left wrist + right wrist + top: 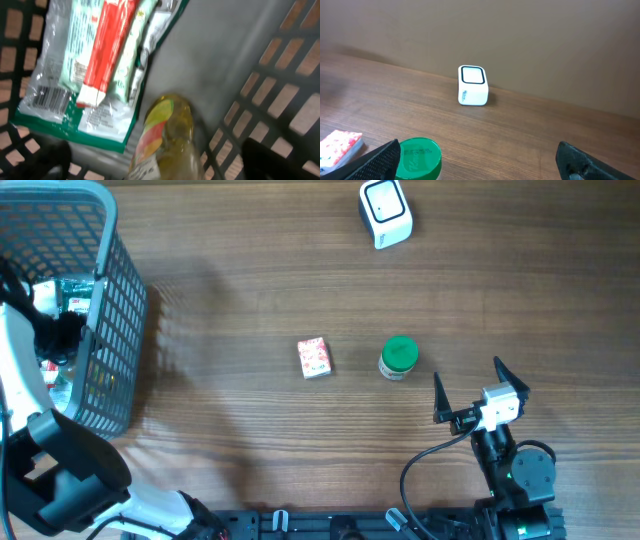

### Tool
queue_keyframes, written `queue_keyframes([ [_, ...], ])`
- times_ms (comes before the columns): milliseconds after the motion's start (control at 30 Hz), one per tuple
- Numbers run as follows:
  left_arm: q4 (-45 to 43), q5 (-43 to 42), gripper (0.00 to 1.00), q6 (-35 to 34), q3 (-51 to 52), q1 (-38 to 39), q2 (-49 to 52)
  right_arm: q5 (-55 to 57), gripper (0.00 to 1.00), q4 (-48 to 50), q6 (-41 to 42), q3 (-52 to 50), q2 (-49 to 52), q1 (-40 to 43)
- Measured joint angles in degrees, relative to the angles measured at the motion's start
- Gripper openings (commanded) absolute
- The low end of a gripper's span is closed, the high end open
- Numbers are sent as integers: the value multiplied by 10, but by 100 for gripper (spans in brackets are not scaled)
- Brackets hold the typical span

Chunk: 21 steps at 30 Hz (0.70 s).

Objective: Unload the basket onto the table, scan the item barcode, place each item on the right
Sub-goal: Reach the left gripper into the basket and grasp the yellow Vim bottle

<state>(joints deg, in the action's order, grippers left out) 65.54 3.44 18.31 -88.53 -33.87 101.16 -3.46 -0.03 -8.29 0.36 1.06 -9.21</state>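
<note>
The bottle [167,135] with the yellow-and-green label lies on the floor of the basket [215,60], just beside a green-and-white packet [100,65] whose barcode [50,97] faces up. I judge the step in hand to be picking one item. It's best to lower straight, centre the bottle between my fingers, stay clear of the basket wall and the packet's edge, and close on the body. That leaves the label free for the scanner [385,213], well apart on the counter [250,280]. My left end effector [160,157] hangs over the bottle, spread wide, gripping nothing. My right end effector [480,162] is wide open and empty, near the green-lidded jar [399,357].
</note>
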Motion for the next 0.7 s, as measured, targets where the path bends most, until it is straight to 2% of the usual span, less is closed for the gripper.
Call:
queue_keyframes([
  [200, 19, -13, 97, 45, 0, -15, 0, 0, 100, 0, 0, 0, 0, 0],
  [267, 23, -15, 85, 57, 0, -15, 0, 0, 100, 0, 0, 0, 0, 0],
  [333, 24, -16, 63, 68, 0, -15, 0, 0, 100, 0, 0, 0, 0, 0],
  [367, 24, -17, 56, 73, 0, -17, 0, 0, 100, 0, 0, 0, 0, 0],
  [700, 48, -19, 58, 76, 0, -22, 0, 0, 100, 0, 0, 0, 0, 0],
])
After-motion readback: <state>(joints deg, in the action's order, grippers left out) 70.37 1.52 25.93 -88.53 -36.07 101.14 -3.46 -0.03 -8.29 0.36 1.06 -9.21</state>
